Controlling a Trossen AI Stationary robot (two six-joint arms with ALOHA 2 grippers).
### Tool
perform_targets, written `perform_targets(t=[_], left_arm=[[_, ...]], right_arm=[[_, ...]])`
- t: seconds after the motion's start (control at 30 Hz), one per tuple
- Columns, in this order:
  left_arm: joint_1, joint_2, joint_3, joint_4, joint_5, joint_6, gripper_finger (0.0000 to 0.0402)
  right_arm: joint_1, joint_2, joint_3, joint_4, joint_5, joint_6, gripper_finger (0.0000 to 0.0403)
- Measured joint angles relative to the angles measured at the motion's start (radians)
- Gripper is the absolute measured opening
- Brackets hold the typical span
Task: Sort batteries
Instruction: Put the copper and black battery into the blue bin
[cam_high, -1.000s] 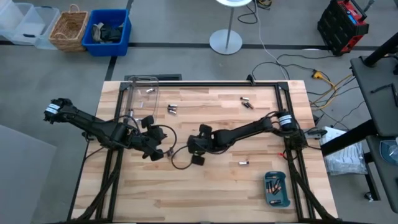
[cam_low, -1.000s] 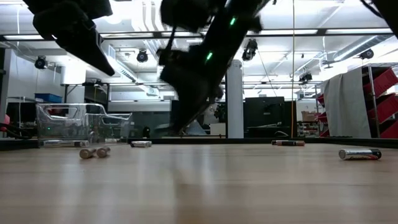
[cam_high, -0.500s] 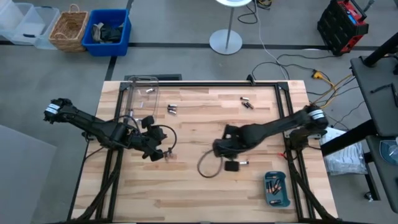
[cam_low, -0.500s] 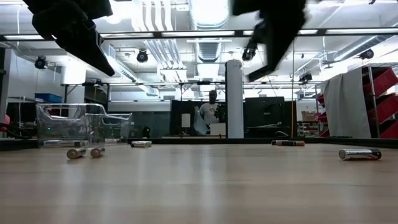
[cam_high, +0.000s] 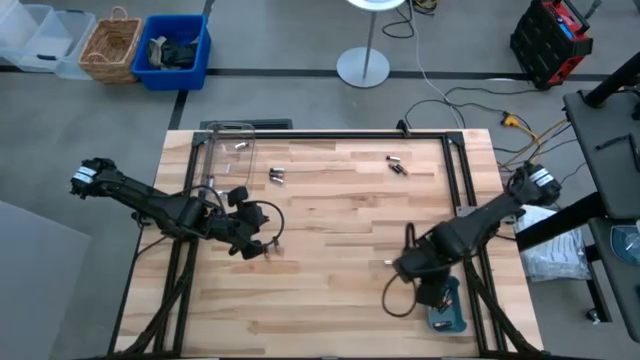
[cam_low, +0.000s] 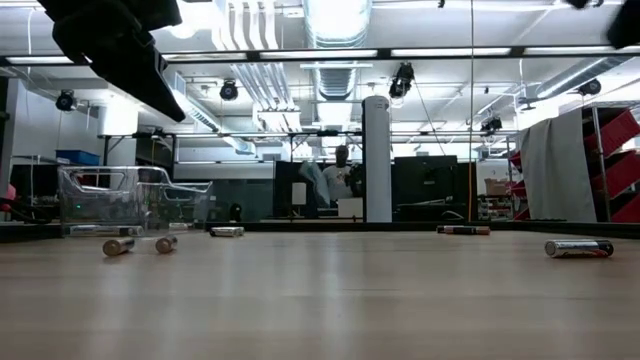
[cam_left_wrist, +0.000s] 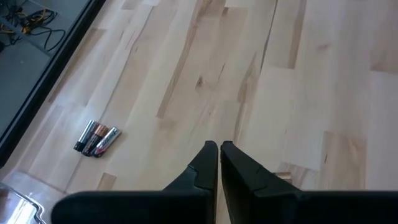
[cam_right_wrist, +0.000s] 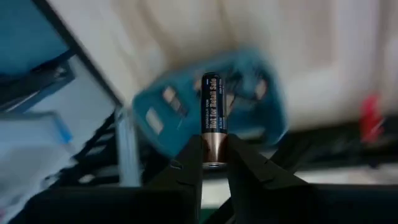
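Near the table's front right corner, 1 battery (cam_right_wrist: 211, 118) is pinched upright by the right gripper (cam_right_wrist: 211, 163) above the teal tray (cam_high: 447, 312) and should be lowered gently before release, while the left gripper (cam_left_wrist: 219, 149), pressed together, waits near the left edge.

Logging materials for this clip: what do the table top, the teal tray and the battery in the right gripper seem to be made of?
Table top: pale wood planks with visible grain, likely sealed. Teal tray: looks like matte moulded plastic, blurred here. Battery, pinched in the right gripper: glossy black and copper printed wrap, presumably over a metal can.
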Motion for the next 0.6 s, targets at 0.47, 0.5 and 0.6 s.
perform_targets(t=[0.47, 0.5, 0.6], left_arm=[[0.0, 0.0, 0.0, 0.004, -0.001, 0.0, 0.0], [0.0, 0.0, 0.0, 0.005, -0.001, 0.0, 0.0], [0.0, 0.0, 0.0, 0.005, -0.001, 0.0, 0.0]], right_arm=[[0.171, -0.05, -0.173, 0.051, -0.248, 0.316, 0.0045], [0.171, -0.05, -0.184, 0.063, -0.253, 0.317, 0.0045], [0.17, -0.05, -0.207, 0.09, -0.252, 0.31, 0.0045]])
